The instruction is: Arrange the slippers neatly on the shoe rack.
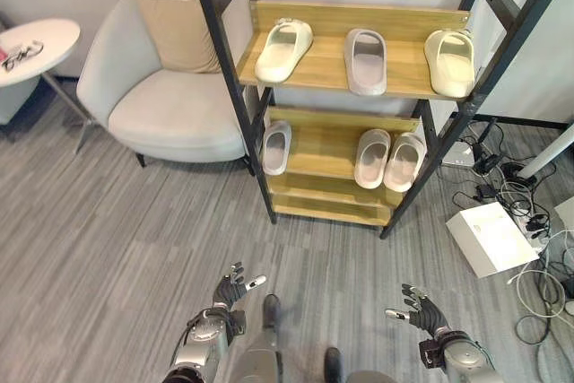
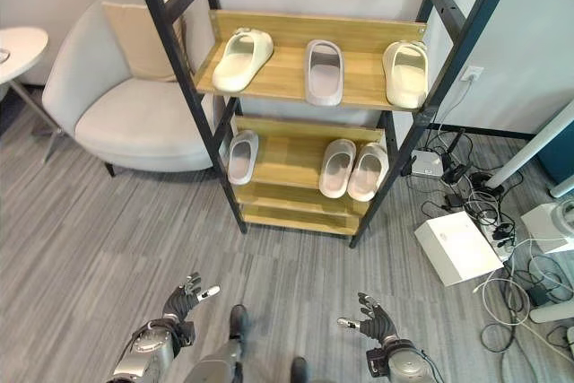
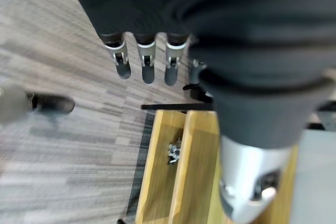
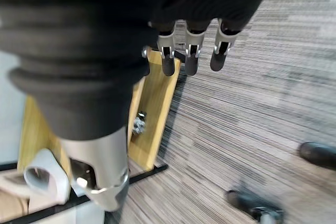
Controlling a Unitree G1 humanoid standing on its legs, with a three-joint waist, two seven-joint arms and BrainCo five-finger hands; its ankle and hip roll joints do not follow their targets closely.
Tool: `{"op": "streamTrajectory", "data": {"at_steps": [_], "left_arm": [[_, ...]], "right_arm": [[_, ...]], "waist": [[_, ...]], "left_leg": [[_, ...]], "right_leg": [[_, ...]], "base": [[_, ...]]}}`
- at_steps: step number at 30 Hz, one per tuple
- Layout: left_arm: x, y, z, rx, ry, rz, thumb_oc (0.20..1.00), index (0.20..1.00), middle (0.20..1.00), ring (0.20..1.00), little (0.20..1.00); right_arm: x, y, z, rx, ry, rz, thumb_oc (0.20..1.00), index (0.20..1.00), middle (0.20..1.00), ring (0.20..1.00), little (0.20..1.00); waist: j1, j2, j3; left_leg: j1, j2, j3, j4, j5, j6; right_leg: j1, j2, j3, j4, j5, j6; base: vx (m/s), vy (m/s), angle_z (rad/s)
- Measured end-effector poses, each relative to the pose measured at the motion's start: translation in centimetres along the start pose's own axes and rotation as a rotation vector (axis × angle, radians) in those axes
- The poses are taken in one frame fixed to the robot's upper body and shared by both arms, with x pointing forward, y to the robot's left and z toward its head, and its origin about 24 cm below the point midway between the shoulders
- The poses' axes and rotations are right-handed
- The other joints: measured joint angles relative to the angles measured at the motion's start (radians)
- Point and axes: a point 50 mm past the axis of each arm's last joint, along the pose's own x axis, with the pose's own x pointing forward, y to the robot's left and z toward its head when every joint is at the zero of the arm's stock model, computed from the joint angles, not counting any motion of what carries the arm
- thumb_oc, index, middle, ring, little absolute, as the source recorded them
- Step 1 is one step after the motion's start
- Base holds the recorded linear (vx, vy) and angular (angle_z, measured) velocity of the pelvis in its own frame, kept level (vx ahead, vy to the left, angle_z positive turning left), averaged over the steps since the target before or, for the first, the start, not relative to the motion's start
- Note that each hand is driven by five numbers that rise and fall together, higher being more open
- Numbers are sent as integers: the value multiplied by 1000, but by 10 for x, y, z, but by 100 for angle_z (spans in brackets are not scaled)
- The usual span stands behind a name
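Grey plank flooring [image 1: 117, 257] runs under the whole scene, with a round side table [image 1: 40, 47] at far left and a pale armchair [image 1: 157, 87] beside it against the wall. Next comes the shoe rack [image 1: 359, 73], black-framed with wooden shelves, leaning back toward the wall.

Upper shelf, left to right: a cream slipper [image 1: 283, 49] lying askew, a grey slipper [image 1: 366, 60] set straight, and a second cream slipper [image 1: 451, 61] at the far end. The cream two are well apart with the grey one between them, so no pair sits together. Lower shelf: another grey slipper [image 1: 276, 146] alone at the left end, then a pinkish pair [image 1: 389, 160] side by side and touching, the only matched set.

White box [image 1: 491, 238] and loose cables [image 1: 529, 221] lie on the floor to the right.

Left hand [image 1: 231, 291] and right hand [image 1: 421, 309] hang low, well above the floor and well short of the rack, fingers straight and spread, holding nothing. Judgement: sorting has not started; the two grey slippers need joining, likewise the cream ones.
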Motion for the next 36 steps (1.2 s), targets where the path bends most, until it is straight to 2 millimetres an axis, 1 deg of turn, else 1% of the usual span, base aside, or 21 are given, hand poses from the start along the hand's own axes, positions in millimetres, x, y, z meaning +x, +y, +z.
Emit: {"op": "streamTrajectory", "data": {"at_steps": [1, 3, 5, 7, 8, 9, 11, 14, 16, 18, 20, 22, 23, 24, 25, 28, 29, 30, 33, 34, 36], "left_arm": [[0, 2, 1, 3, -4, 3, 1000, 1000, 1000, 1000, 1000], [1, 8, 10, 23, -36, 6, 1000, 1000, 1000, 1000, 1000], [6, 9, 20, 42, -54, 2, 1000, 1000, 1000, 1000, 1000], [10, 7, 30, 47, -78, -4, 1000, 1000, 1000, 1000, 1000], [10, 8, 31, 48, -82, -3, 1000, 1000, 1000, 1000, 1000], [10, 9, 32, 49, -85, 0, 1000, 1000, 1000, 1000, 1000], [8, 15, 29, 52, -75, 15, 1000, 1000, 1000, 1000, 1000], [6, 19, 23, 52, -60, 24, 1000, 1000, 1000, 1000, 1000], [3, 16, 15, 45, -42, 17, 1000, 1000, 1000, 1000, 1000], [1, 13, 10, 37, -30, 10, 1000, 1000, 1000, 1000, 1000], [1, 9, 8, 29, -26, 1, 1000, 1000, 1000, 1000, 1000], [1, 7, 8, 25, -25, -3, 1000, 1000, 1000, 1000, 1000], [1, 0, 7, 14, -23, -20, 1000, 1000, 1000, 1000, 1000], [5, -9, 16, 9, -51, -46, 1000, 1000, 1000, 1000, 1000], [5, -12, 17, 18, -54, -60, 1000, 1000, 1000, 1000, 1000], [4, -12, 14, 24, -43, -61, 1000, 1000, 1000, 1000, 1000], [3, -11, 10, 24, -32, -58, 1000, 1000, 1000, 1000, 1000], [3, -12, 11, 19, -36, -64, 1000, 1000, 1000, 1000, 1000], [3, -8, 11, 29, -33, -56, 1000, 1000, 1000, 1000, 1000], [4, -6, 13, 34, -38, -53, 1000, 1000, 1000, 1000, 1000], [4, -5, 14, 36, -41, -51, 1000, 1000, 1000, 1000, 1000]], "right_arm": [[0, 4, -2, 14, 12, 3, 1000, 1000, 1000, 1000, 1000], [4, 15, 6, 36, -19, 28, 1000, 1000, 1000, 1000, 1000], [8, 23, 15, 39, -49, 53, 1000, 1000, 1000, 1000, 1000], [10, 28, 22, 27, -73, 72, 1000, 1000, 1000, 1000, 1000], [9, 29, 26, 28, -89, 81, 1000, 1000, 1000, 1000, 1000], [10, 31, 28, 31, -99, 86, 1000, 1000, 1000, 1000, 1000], [10, 32, 27, 35, -95, 88, 1000, 1000, 1000, 1000, 1000], [8, 33, 23, 40, -84, 88, 1000, 1000, 1000, 1000, 1000], [2, 35, 10, 48, -44, 91, 1000, 1000, 1000, 1000, 1000], [1, 32, 6, 46, -33, 82, 1000, 1000, 1000, 1000, 1000], [2, 29, 7, 36, -31, 80, 1000, 1000, 1000, 1000, 1000], [2, 28, 7, 31, -29, 78, 1000, 1000, 1000, 1000, 1000], [5, 19, 15, 11, -55, 60, 1000, 1000, 1000, 1000, 1000], [5, 12, 17, 3, -57, 43, 1000, 1000, 1000, 1000, 1000], [5, 4, 18, -3, -62, 24, 1000, 1000, 1000, 1000, 1000], [7, -4, 28, -17, -89, 0, 1000, 1000, 1000, 1000, 1000], [6, -5, 26, -20, -88, 0, 1000, 1000, 1000, 1000, 1000], [2, -5, 14, -13, -47, -2, 1000, 1000, 1000, 1000, 1000], [-2, 3, 3, 9, -19, 17, 1000, 1000, 1000, 1000, 1000], [-3, 10, 1, 25, -15, 30, 1000, 1000, 1000, 1000, 1000], [-3, 14, 3, 3, -24, 39, 1000, 1000, 1000, 1000, 1000]], "waist": [[-19, -10, 1], [-9, -30, 10], [-12, -46, 29], [-12, -46, 45], [-7, -47, 48], [-1, -46, 50], [2, -51, 52], [-7, -63, 49], [-20, -85, 33], [-22, -81, 17], [-23, -65, 17], [-21, -67, 17], [-19, -70, 25], [-17, -86, 34], [-6, -81, 33], [10, -62, 32], [2, -31, 23], [-11, -17, 18], [-16, -43, 24], [-19, -58, 29], [-18, -63, 29]], "left_leg": [[35, -21, 12, -39, 48, 49], [72, -33, 62, -93, 43, 79], [92, -50, 67, -94, 24, 105], [122, -61, 69, -94, 4, 102], [138, -63, 82, -94, -6, 92], [149, -65, 86, -94, -16, 86], [169, -76, 87, -95, -52, 80], [190, -85, 86, -98, -75, 88], [221, -79, 57, -101, -94, 59], [226, -40, 45, -94, -104, 26], [212, 14, 28, -49, -103, -10], [205, 27, 11, -14, -110, -19], [159, 41, -13, 95, -114, -28], [129, 33, -26, 91, -135, -48], [114, 36, -23, 19, -129, -56], [55, 51, -22, -35, -99, -72], [57, 51, -24, -16, -82, -49], [67, 44, -17, -7, -67, -28], [94, 8, 24, -55, -36, 12], [108, -17, 34, -88, -18, 23], [117, -34, 37, -95, -23, 32]], "right_leg": [[7, -29, 3, 23, -21, 29], [-83, -53, 21, 197, -80, 83], [-186, -85, 0, 398, -150, 122], [-246, -123, -2, 464, -170, 135], [-260, -147, -15, 433, -169, 136], [-269, -170, -30, 384, -161, 137], [-302, -219, -24, 221, -45, 168], [-313, -257, -56, 73, 84, 169], [-268, -235, -57, 71, 117, 140], [-256, -195, -62, 61, 170, 110], [-229, -141, -89, 40, 168, 74], [-209, -122, -99, 19, 179, 57], [-171, -114, -110, -9, 175, 12], [-161, -122, -115, -8, 147, 1], [-153, -117, -117, -7, 137, -4], [-151, -84, -104, -8, 125, -6], [-128, -58, -107, -8, 116, -7], [-116, -55, -92, -2, 102, 5], [-125, -95, -62, -2, 95, 39], [-129, -121, -56, -2, 108, 67], [-122, -139, -55, -2, 107, 78]], "base": [[41, 125, -41], [56, 94, -54], [114, 26, -16], [158, -49, 3], [97, -70, -6], [212, -173, -11], [203, -211, -5], [175, -232, 6], [158, -302, 37], [75, -210, 16], [45, -101, 14], [114, -39, 10], [175, -20, 23], [122, 12, 28], [157, 35, 33], [134, 105, -36], [219, 230, -59], [232, 263, -37], [72, 122, -23], [76, 85, -5], [49, 52, -2]]}}
